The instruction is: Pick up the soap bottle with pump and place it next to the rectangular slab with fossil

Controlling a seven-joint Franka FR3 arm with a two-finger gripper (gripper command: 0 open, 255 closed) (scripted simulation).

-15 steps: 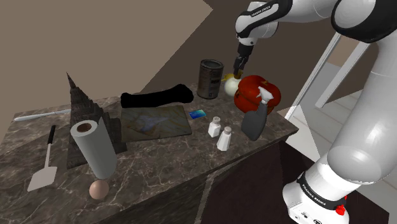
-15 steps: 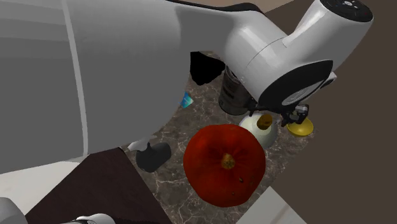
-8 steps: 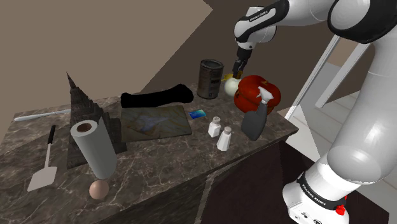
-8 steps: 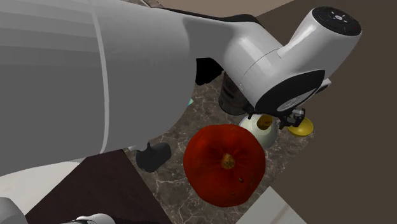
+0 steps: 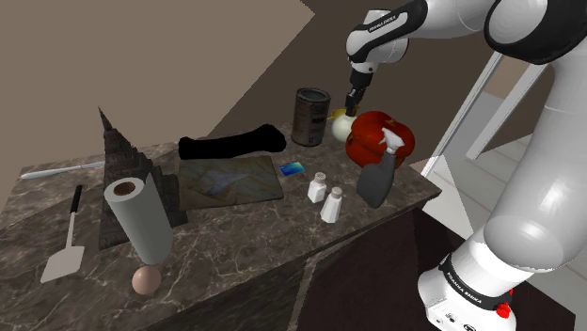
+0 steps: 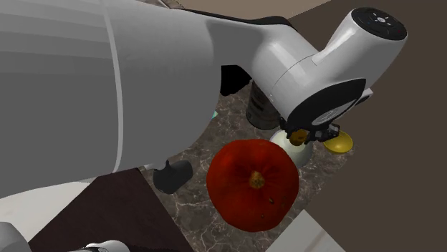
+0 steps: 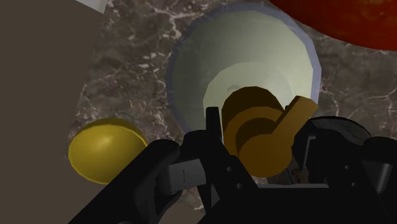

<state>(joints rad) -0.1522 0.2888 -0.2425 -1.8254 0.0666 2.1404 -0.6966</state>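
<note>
Two white shakers (image 5: 332, 204), one can (image 5: 311, 117), one pump bottle (image 7: 236, 62), perhaps one egg (image 5: 146, 279).

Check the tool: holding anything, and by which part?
Cannot tell. The tool sits around the brown pump head of the soap bottle, which stands on the counter; a clasp isn't clear.

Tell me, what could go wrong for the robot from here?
1. The gripper sits at the narrow brown pump of the soap bottle; lifted by that, the bottle might swing or slip.
2. The red pumpkin stands close beside it, and the can is nearby; a carried bottle could knock them.
</note>
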